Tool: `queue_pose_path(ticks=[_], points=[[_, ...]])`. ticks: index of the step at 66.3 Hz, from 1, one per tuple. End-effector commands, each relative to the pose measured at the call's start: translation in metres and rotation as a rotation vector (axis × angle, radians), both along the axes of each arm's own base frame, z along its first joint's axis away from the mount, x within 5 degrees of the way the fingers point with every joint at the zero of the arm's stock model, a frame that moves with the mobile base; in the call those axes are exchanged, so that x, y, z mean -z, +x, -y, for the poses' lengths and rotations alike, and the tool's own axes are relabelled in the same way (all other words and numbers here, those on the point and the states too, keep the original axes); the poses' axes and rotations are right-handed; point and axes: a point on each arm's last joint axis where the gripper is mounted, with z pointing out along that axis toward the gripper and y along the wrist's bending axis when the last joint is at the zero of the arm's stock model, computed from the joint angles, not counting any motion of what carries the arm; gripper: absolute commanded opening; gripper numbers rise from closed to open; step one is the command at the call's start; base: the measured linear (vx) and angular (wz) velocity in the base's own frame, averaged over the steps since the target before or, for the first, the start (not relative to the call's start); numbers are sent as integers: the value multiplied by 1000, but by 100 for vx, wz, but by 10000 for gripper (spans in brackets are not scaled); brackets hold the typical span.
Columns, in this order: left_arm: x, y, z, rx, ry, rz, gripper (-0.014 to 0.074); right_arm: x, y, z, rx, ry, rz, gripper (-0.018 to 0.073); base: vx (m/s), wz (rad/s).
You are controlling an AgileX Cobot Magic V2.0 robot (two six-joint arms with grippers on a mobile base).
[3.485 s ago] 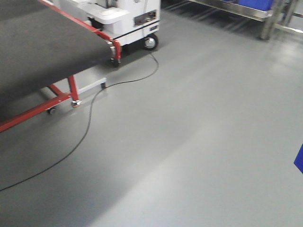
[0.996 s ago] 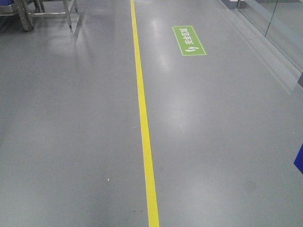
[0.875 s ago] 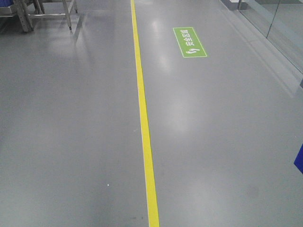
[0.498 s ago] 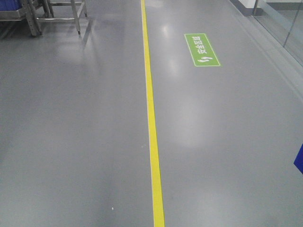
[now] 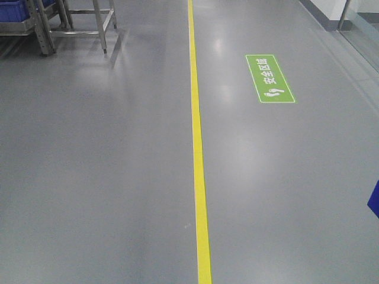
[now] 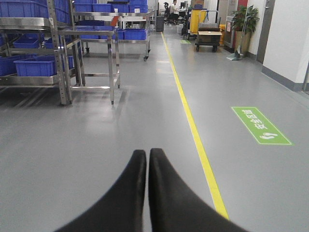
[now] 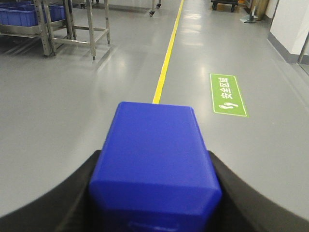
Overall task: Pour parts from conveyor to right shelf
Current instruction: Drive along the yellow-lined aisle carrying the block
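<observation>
The blue cube (image 7: 154,159) fills the right wrist view, clamped between the black fingers (image 7: 72,193) of my right gripper (image 7: 154,162), above the grey floor. A blue corner of it shows at the right edge of the front view (image 5: 374,200). My left gripper (image 6: 147,153) is shut and empty, with its fingertips together over the floor. A stainless steel shelf rack (image 6: 58,58) with big blue tubs (image 6: 36,66) stands ahead on the left. It also shows in the front view (image 5: 41,26) and the right wrist view (image 7: 46,21). The conveyor is out of view.
A yellow floor line (image 5: 198,160) runs straight ahead down the aisle. A green floor sign (image 5: 270,78) lies right of it. A white wall (image 6: 287,43) borders the right side. Carts (image 6: 208,37) and more racks (image 6: 130,34) stand far down the aisle.
The view has swung from the conveyor to the aisle. Over the last second the floor sign and line have come nearer and the rack has come further into view. The cube stays gripped.
</observation>
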Motion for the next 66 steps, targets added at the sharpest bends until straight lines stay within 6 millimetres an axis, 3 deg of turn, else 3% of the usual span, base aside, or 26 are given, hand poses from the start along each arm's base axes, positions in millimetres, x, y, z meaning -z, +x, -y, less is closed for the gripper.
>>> queue_pose_path(ticks=[1,66], points=[[-13,1,0,5,-13,82,-6,-16,1,1,10,2,98,-6,62,0],[-13,1,0,5,-13,82,-6,-16,1,1,10,2,98,-5,70,-4]])
